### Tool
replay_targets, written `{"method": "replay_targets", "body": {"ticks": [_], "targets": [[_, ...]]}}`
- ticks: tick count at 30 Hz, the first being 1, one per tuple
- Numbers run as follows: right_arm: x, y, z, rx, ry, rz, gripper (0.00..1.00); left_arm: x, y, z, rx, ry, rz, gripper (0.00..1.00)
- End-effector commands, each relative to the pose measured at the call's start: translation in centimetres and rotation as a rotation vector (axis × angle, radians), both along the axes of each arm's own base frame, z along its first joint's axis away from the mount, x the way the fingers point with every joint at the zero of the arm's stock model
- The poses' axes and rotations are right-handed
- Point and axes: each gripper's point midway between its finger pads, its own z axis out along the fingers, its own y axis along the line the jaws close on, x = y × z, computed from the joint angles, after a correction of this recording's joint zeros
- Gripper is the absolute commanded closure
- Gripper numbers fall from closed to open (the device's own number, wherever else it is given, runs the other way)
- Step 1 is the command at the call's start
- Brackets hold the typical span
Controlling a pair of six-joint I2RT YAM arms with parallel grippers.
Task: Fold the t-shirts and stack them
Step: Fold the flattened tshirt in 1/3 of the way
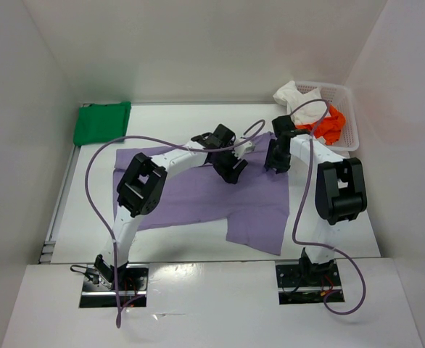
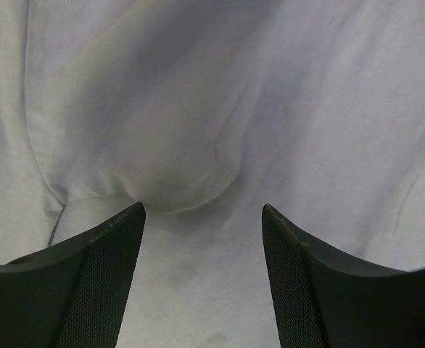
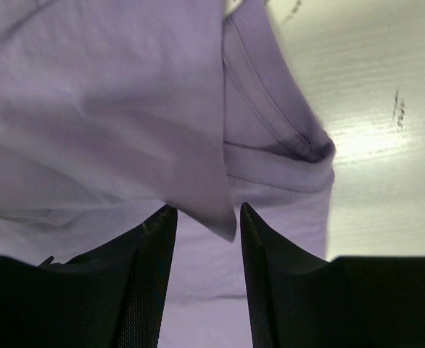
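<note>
R jaws apart at lavender tee [image 3: 111,109] fold

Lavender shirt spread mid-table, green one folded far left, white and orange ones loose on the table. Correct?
No. Top view: the white t-shirt and orange-red t-shirt sit in the mesh basket, far right. Lavender t-shirt spread mid-table and green t-shirt folded far left are correct.

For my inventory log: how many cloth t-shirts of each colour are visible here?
Green folded cloth t-shirt: 1
Lavender-purple spread cloth t-shirt: 1
White crumpled cloth t-shirt: 1
Orange-red crumpled cloth t-shirt: 1
Total: 4
</note>
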Motion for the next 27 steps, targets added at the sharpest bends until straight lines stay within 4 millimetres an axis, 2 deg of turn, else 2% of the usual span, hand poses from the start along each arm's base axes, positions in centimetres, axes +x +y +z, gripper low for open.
{"method": "replay_targets", "body": {"ticks": [1, 9, 10, 11, 12, 13, 16, 18, 22, 23, 25, 26, 27], "targets": [[1.7, 0.5, 0.1, 0.044, -0.057, 0.005, 0.54, 0.4, -0.9, 0.8, -0.062, 0.034, 0.029, 0.27], [1.5, 0.4, -0.8, 0.058, -0.037, 0.003, 0.54, -0.3, -1.0, -0.2, -0.06, 0.09, 0.055, 0.27], [1.4, 0.4, -1.2, 0.06, -0.027, -0.006, 0.54, -0.1, -1.3, 0.3, -0.075, 0.085, 0.048, 0.29], [1.5, 0.2, -1.2, 0.068, -0.026, -0.011, 0.54, -0.5, -1.2, -0.4, -0.068, 0.113, 0.051, 0.36], [1.2, 0.2, -1.4, 0.067, -0.017, -0.012, 0.54, -0.4, -1.6, 0.2, -0.087, 0.11, 0.041, 0.38], [1.2, 0.2, -1.5, 0.067, -0.017, -0.012, 0.54, -0.3, -1.7, 0.5, -0.087, 0.11, 0.041, 0.38], [0.8, 0.1, -1.8, 0.065, -0.006, -0.012, 0.54, -0.7, -1.8, -0.4, -0.086, 0.137, 0.031, 0.4], [0.8, 0.4, -1.8, 0.077, -0.005, -0.007, 0.54, -0.5, -1.9, -0.1, -0.092, 0.13, 0.03, 0.42], [0.5, 0.3, -2.0, 0.075, 0.004, -0.008, 0.54, -0.3, -2.1, -0.4, -0.09, 0.14, 0.038, 0.48], [0.5, 0.3, -2.0, 0.075, 0.004, -0.008, 0.55, 0.0, -2.1, -0.2, -0.088, 0.126, 0.044, 0.56], [0.4, 0.3, -2.4, 0.074, 0.014, -0.008, 0.61, 0.0, -2.1, -0.2, -0.088, 0.126, 0.044, 0.63], [0.5, 0.0, -2.4, 0.074, 0.013, -0.017, 0.71, 0.0, -2.1, -0.2, -0.088, 0.126, 0.044, 0.67], [0.5, -0.1, -2.4, 0.074, 0.013, -0.017, 0.77, 0.0, -2.1, -0.2, -0.088, 0.126, 0.044, 0.74]]}}
